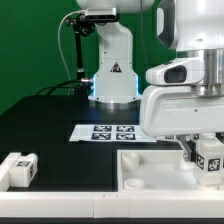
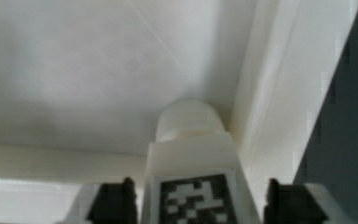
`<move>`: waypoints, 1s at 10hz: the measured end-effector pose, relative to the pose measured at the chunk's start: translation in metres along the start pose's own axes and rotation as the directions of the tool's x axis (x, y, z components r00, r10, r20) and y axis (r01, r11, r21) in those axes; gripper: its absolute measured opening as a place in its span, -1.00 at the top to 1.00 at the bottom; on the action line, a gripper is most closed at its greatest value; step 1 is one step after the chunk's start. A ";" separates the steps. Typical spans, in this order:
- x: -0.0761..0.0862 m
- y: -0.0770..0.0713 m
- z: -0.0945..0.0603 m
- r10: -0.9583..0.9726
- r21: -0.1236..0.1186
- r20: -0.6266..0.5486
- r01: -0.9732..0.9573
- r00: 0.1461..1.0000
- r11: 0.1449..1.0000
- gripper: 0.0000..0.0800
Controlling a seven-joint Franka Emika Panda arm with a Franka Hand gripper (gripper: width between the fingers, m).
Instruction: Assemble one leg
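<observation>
Exterior and wrist views. The gripper [image 1: 208,157] is closing on a leg [image 1: 211,156], upright between its fingers [image 2: 112,200] over the white panel [image 1: 150,170] at the exterior view's right. A second leg [image 1: 20,168] lies on the black worktop [image 1: 50,125], well apart. The marker board [image 1: 105,132] lies behind the panel.

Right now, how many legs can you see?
2. One leg lies on the table at the exterior view's left. The other leg is between the closing fingers of the pincer over the white panel. More may be hidden.
</observation>
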State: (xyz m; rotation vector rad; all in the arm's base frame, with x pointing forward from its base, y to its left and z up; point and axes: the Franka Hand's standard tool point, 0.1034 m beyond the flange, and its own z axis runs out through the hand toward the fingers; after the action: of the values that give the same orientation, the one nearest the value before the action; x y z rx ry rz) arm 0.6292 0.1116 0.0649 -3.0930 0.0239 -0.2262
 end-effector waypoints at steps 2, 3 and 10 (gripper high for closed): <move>0.000 -0.001 0.000 0.124 0.001 0.000 -0.124 0.992 0.992 0.30; 0.000 -0.002 0.000 0.200 0.002 0.001 -0.200 0.980 0.980 0.30; 0.006 -0.011 -0.001 0.973 -0.041 0.078 -0.975 0.215 0.219 0.30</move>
State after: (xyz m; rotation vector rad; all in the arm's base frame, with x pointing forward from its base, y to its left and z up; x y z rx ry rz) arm 0.6350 0.1227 0.0673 -2.3333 1.8885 -0.0036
